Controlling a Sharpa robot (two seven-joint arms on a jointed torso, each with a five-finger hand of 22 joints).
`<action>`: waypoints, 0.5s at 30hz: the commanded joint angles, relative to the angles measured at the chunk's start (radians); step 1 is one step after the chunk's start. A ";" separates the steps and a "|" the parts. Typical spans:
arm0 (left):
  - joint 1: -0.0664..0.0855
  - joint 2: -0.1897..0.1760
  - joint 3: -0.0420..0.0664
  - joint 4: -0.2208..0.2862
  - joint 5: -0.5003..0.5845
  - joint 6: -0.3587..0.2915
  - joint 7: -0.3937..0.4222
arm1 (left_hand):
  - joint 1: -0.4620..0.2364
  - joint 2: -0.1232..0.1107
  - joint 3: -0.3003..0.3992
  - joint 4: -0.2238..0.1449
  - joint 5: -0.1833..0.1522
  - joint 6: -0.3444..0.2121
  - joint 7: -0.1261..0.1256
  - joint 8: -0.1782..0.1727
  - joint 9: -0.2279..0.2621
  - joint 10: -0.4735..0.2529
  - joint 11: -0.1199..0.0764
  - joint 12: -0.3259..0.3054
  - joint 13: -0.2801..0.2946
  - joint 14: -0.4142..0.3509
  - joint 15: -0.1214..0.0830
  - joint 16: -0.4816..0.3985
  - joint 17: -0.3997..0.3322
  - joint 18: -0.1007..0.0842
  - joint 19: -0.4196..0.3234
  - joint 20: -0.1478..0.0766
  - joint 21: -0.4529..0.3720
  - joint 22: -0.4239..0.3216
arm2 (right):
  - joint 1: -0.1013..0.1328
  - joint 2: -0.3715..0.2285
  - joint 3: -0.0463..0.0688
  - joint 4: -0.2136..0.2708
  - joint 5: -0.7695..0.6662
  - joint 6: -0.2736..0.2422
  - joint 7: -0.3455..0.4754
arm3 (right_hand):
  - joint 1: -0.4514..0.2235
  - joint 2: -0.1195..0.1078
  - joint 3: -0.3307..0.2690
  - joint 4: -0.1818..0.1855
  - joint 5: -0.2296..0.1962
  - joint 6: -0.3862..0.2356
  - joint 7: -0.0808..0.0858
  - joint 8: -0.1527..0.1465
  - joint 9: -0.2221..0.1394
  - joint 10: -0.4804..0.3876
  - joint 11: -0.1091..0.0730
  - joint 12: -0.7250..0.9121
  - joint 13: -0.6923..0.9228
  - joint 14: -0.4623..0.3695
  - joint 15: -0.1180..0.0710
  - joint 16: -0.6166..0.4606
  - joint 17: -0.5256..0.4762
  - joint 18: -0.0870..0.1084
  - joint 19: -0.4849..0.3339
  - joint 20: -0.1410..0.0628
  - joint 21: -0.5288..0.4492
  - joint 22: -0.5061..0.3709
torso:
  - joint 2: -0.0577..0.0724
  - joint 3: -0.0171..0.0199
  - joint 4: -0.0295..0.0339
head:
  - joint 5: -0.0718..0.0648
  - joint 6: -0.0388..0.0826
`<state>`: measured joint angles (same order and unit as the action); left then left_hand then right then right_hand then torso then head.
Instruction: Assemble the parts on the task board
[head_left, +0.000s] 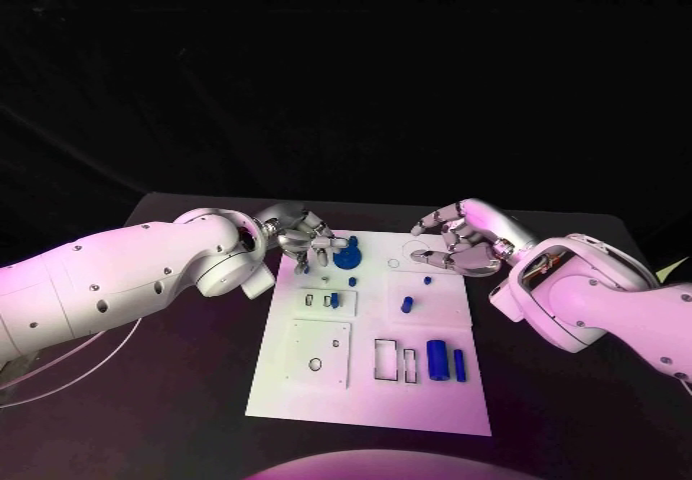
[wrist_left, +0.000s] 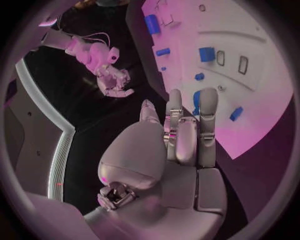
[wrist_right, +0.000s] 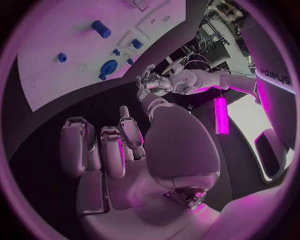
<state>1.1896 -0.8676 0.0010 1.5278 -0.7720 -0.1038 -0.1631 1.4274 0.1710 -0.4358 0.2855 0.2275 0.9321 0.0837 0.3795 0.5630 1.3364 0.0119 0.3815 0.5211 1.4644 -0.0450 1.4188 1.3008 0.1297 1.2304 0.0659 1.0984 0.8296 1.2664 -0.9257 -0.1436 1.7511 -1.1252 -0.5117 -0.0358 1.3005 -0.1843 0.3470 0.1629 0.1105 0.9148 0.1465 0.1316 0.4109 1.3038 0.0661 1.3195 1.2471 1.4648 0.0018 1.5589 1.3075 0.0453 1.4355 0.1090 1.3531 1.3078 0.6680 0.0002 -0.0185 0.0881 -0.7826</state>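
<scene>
Blue parts (head_left: 437, 360) on task board (head_left: 310, 395), unlabelled

dim room, pink-magenta light, fisheye bending at wrist-view edges

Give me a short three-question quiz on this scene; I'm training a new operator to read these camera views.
1. True or false: the right hand holds a blue part.
2. Which hand is nearer the large round blue part: A) left hand, B) right hand?
3. Fill in: the two long blue cylinders lie near the task board's ____ edge, toward the robot.

Key
1. False; its fingers are curled with nothing visible in them.
2. A.
3. Near.
</scene>
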 joint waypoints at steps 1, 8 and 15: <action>0.001 0.014 0.000 -0.003 -0.144 0.116 -0.224 | -0.035 0.005 -0.026 0.005 -0.022 -0.023 -0.007 0.044 0.059 -0.029 -0.007 0.108 0.115 0.085 -0.007 0.094 0.207 -0.027 0.060 -0.007 0.147 0.199 | 0.005 -0.013 0.000 -0.014 0.106 0.001 0.047 | 0.002 -0.006 0.004 0.001 0.004 0.007 0.000 0.006 0.001 -0.003 0.000 -0.002 -0.001 0.095 -0.003 -0.002 0.223 0.011 -0.002 -0.001 0.001 0.140 | -0.009 0.0070 0.0026 | 0.004 -0.006; 0.001 0.055 -0.005 -0.008 -0.299 0.194 -0.364 | -0.106 0.011 -0.029 0.009 -0.091 -0.049 -0.009 0.086 0.120 -0.044 -0.012 0.283 0.285 0.099 -0.012 0.129 0.246 -0.041 0.092 -0.010 0.216 0.308 | 0.011 -0.026 0.000 -0.047 0.120 0.001 0.038 | 0.012 -0.016 0.018 -0.004 0.021 0.005 -0.001 0.008 0.004 0.000 -0.001 -0.001 0.000 0.096 -0.005 -0.002 0.226 0.010 0.001 -0.004 0.001 0.141 | -0.012 0.0111 0.0042 | 0.007 -0.010; 0.003 0.084 -0.009 -0.015 -0.338 0.232 -0.425 | -0.131 0.013 -0.029 0.008 -0.104 -0.042 -0.016 0.109 0.142 -0.015 -0.019 0.422 0.405 0.106 -0.017 0.149 0.267 -0.051 0.121 -0.015 0.253 0.371 | 0.012 -0.025 0.000 -0.064 0.121 0.003 0.029 | 0.013 -0.020 0.025 -0.005 0.033 0.005 -0.001 0.009 0.006 0.002 -0.002 -0.001 0.000 0.096 -0.006 -0.002 0.227 0.010 0.002 -0.004 0.001 0.141 | -0.009 0.0100 0.0050 | 0.007 -0.012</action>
<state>1.1912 -0.7886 -0.0084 1.5123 -1.0436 0.0642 -0.5113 1.3063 0.1874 -0.4386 0.2884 0.1269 0.8898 0.0765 0.4824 0.7034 1.3166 -0.0064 0.7900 0.9137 1.4652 -0.0536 1.5648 1.3081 0.0916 1.3459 0.0519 1.3481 1.1947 1.2778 -0.9515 -0.1439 1.6893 -1.0178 -0.5122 -0.0121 1.3137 -0.1976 0.3647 0.1586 0.1395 0.9148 0.1464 0.1352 0.4155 1.3038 0.0661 1.3195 1.2471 1.4648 0.0017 1.5589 1.3075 0.0453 1.4355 0.1090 1.3531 1.3076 0.6573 0.0105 -0.0141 0.0948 -0.7941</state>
